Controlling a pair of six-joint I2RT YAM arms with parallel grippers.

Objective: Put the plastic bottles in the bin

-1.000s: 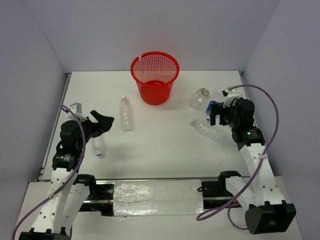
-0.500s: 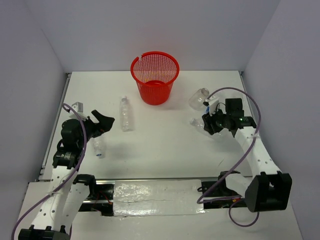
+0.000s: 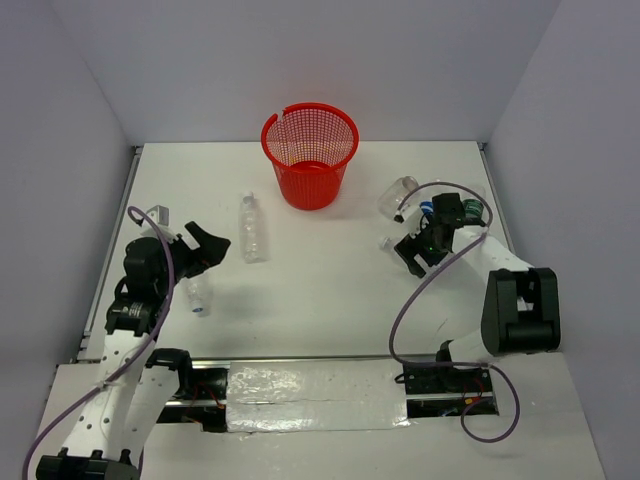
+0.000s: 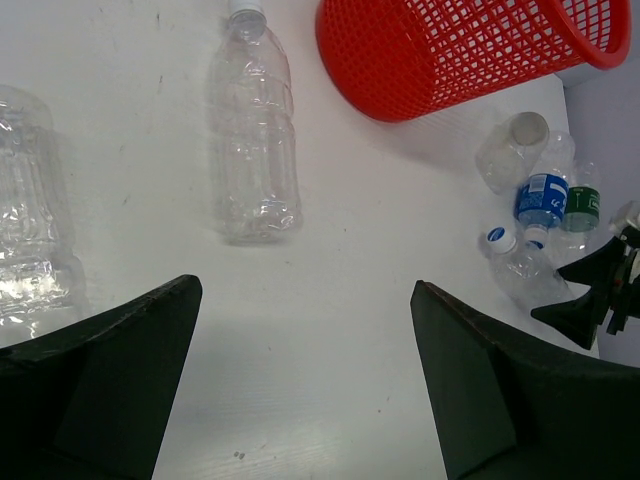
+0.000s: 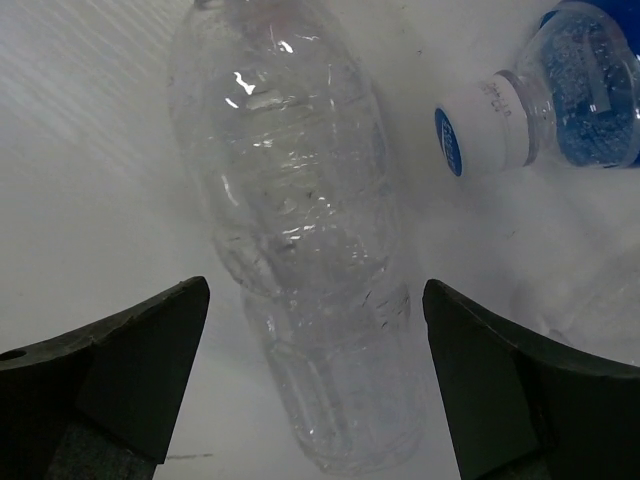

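Right gripper [image 5: 310,320] wide over clear bottle [image 5: 290,180]; slick body may squirt out on squeeze. Left gripper [image 4: 300,370] wide.

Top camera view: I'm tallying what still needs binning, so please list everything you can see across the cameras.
bin: one, red mesh, upright at the table's far middle, nothing seen inside.
left bottles: two, clear, lying down; one left of the bin, one near the left gripper.
right bottles: four, lying clustered right of the bin; a clear one, a blue-labelled one, a green-labelled one, and a clear one between the right gripper's fingers.
table: one, white.
left gripper: one, black, open, over bare table at the near left.
right gripper: one, black, open, straddling the clear bottle.
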